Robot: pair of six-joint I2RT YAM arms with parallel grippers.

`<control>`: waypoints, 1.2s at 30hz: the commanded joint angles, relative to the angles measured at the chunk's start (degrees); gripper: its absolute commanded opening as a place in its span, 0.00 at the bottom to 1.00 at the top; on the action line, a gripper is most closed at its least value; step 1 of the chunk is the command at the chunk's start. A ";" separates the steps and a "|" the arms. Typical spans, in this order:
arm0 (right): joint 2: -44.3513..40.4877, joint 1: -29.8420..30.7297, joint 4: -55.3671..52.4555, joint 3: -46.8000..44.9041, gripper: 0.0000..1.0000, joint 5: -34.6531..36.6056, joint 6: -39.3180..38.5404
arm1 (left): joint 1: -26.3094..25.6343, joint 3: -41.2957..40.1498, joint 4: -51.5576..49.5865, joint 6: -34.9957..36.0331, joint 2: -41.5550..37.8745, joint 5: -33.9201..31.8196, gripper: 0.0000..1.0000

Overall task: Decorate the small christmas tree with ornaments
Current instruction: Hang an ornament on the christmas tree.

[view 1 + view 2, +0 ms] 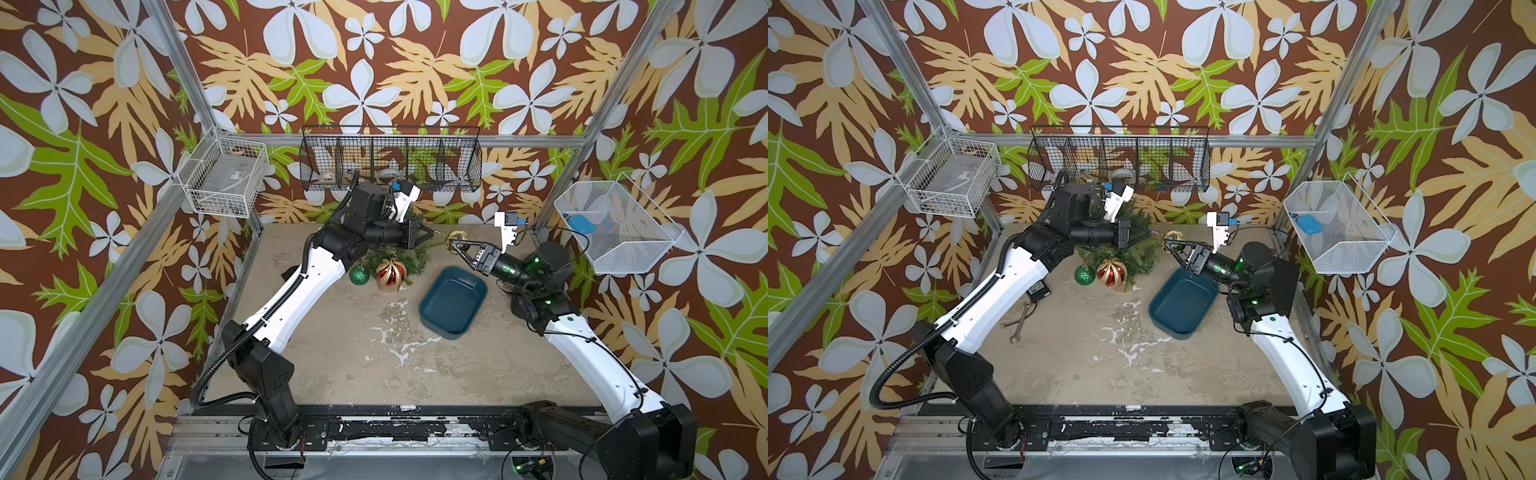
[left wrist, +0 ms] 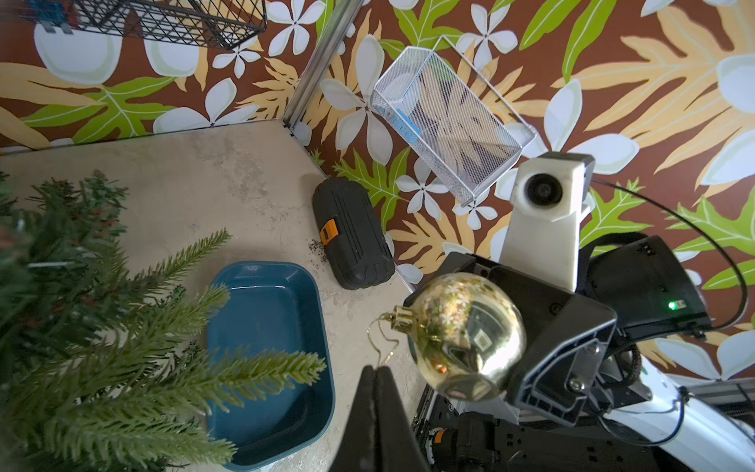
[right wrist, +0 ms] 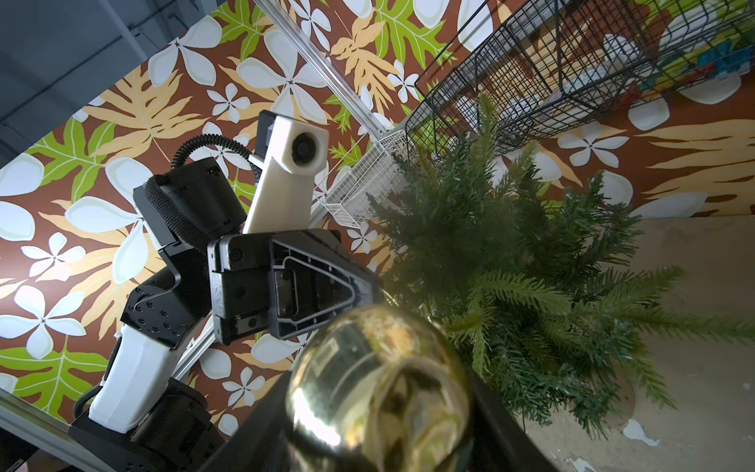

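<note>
The small christmas tree stands at the back of the table, partly hidden under my left arm. A green ornament and a red and gold striped ornament hang at its front. My right gripper has its fingers around the gold ornament, held in the air just right of the tree. My left gripper is shut, pinching that ornament's thin gold hanging loop.
A dark blue tray lies empty right of the tree, below the right gripper. A black case sits by the right wall. A wrench lies under the left arm. Wire baskets hang on the walls.
</note>
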 commanded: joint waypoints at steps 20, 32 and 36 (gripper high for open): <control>2.33 -0.04 5.14 -2.60 0.61 -2.41 2.50 | -0.20 -0.13 -4.42 1.64 0.53 -1.14 0.00; 2.19 -0.05 5.62 -3.48 0.61 -3.25 3.30 | -0.21 -0.83 -5.74 1.99 0.27 -1.37 0.00; 3.08 -0.05 6.04 -3.79 0.61 -3.26 3.49 | -0.19 -0.63 -5.98 1.92 0.44 -1.63 0.00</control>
